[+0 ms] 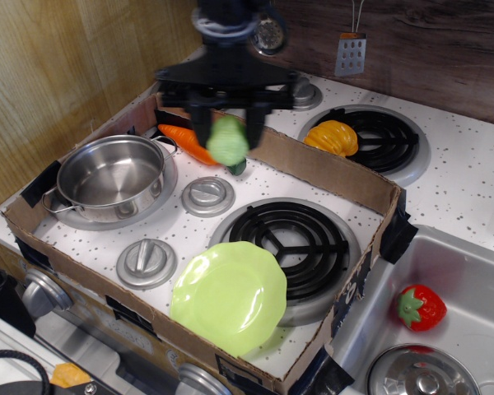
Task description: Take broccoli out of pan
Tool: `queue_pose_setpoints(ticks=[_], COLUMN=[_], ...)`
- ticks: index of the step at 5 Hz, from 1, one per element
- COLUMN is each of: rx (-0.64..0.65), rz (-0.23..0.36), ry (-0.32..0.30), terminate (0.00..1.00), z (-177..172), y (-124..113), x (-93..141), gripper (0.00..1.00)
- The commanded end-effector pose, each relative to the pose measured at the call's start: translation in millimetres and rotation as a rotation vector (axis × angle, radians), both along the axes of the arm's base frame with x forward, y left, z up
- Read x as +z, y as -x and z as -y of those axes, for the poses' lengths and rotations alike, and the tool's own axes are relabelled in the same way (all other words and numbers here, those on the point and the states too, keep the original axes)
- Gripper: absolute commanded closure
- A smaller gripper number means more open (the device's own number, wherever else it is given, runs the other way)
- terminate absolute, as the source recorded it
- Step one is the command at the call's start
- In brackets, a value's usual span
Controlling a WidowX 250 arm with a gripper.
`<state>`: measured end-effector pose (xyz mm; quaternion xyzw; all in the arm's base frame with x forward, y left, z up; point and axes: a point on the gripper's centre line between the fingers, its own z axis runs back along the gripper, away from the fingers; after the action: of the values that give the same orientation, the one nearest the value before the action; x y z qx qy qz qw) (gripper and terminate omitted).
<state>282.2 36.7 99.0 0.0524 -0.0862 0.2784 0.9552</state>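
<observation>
My gripper [227, 132] is shut on the broccoli [228, 141], a small pale-green lump, and holds it in the air above the middle of the stove, to the right of the pan. The pan [109, 177], a shiny steel pot with two loop handles, sits on the front left burner and is empty inside. The gripper and arm are blurred and hide part of the carrot [184, 140] behind them.
A cardboard wall [329, 173] frames the stove's front part. Inside it lie a light-green plate [228, 296], a black burner [288, 239] and grey stove knobs [207, 196]. A yellow-orange toy [332, 137] sits on the back right burner. A strawberry [420, 306] lies in the sink.
</observation>
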Motion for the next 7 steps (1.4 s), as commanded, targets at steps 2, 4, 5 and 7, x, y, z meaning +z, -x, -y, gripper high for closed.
queue_pose_setpoints(ticks=[2, 4, 5, 7], rx=[-0.077, -0.077, -0.107, -0.092], rz=[0.122, 0.145, 0.16, 0.148], ry=[0.08, 0.105, 0.086, 0.055], terminate=[0.0, 0.0, 0.0, 0.0], z=[14, 11, 12, 17], y=[-49, -54, -56, -56], x=[-30, -45, -44, -23], gripper=[1.0, 1.0, 0.0, 0.0])
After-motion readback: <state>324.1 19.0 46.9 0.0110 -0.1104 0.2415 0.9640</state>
